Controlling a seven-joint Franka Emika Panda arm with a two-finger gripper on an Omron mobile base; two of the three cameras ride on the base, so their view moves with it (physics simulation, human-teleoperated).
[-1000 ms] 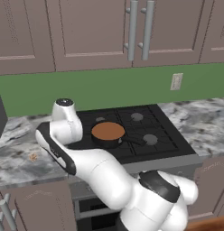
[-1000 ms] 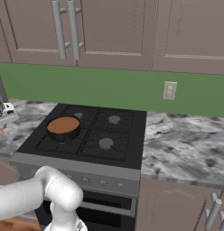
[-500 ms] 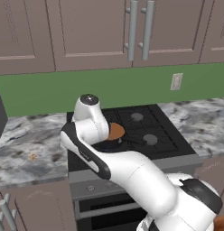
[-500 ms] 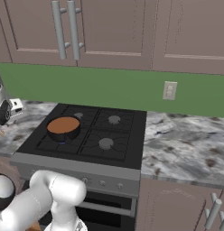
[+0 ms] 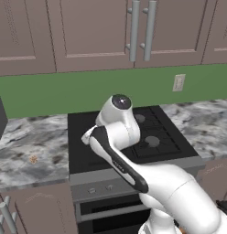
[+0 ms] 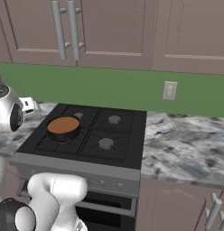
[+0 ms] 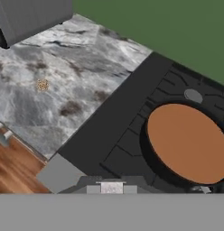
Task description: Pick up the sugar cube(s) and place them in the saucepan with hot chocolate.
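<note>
Hand view: black stove [image 7: 132, 131] takes most of the frame, marble counter [image 7: 64, 67] beside it to the left. Saucepan with hot chocolate [image 7: 188, 142] sits on a front burner, presumably for heating. Sugar cube [image 7: 42, 85] lies loose on the counter, well apart from the pan, not yet picked. Gripper [image 6: 29, 104] hangs near the stove's left edge, jaws closed, holding another sugar cube. No readable labels or writing anywhere.
</note>
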